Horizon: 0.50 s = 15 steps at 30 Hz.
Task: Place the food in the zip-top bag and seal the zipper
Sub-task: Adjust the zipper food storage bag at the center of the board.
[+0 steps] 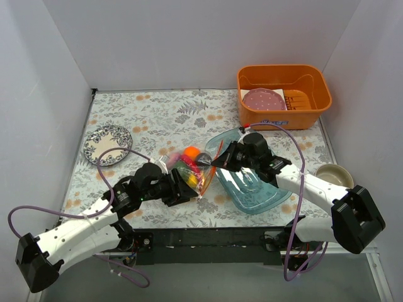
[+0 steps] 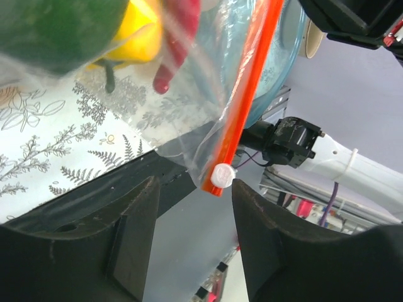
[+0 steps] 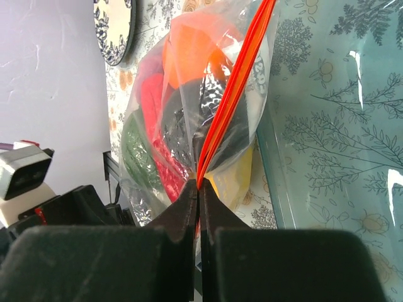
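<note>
R gripper [image 3: 199, 189]: jaws together, pinched on the zipper [image 3: 230, 94] near the middle of the strip. L gripper [image 2: 194, 184]: jaws apart, straddling one end of the strip w/ the white slider [image 2: 221, 175] between them, no contact seen. Step judged as sealing: R should keep the strip taut while L closes on the slider and draws it straight along, w/o snagging film. Zip-top bag [image 3: 148, 157]: thin, clear, crinkly, held up btwn the arms beside the glossy blue tray [image 3: 327, 126], bulging w/ food [image 3: 170, 119], incl. round orange [image 3: 189, 53], smooth red chilli [image 2: 179, 38], yellow pepper [image 2: 141, 38].
</note>
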Motion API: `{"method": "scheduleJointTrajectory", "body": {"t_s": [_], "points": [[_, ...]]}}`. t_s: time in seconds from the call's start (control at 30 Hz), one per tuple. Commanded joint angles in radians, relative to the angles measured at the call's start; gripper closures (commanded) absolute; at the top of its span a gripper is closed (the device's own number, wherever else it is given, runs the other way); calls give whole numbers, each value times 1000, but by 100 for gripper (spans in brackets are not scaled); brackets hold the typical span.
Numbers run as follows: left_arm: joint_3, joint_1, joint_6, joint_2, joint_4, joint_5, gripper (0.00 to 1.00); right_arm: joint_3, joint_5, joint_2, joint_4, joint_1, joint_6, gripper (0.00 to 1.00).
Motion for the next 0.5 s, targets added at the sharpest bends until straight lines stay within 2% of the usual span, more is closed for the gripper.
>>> {"method": "scheduleJointTrajectory", "body": {"t_s": [0.0, 0.3, 0.47], "points": [[-61, -7, -103, -99, 35, -31, 52, -5, 20, -32, 79, -2, 30, 99], [-144, -18, -203, -78, 215, -34, 51, -7, 9, -31, 85, -2, 40, 99], [-189, -20, -246, -62, 278, -40, 54, -8, 9, -41, 82, -2, 42, 99]]}}
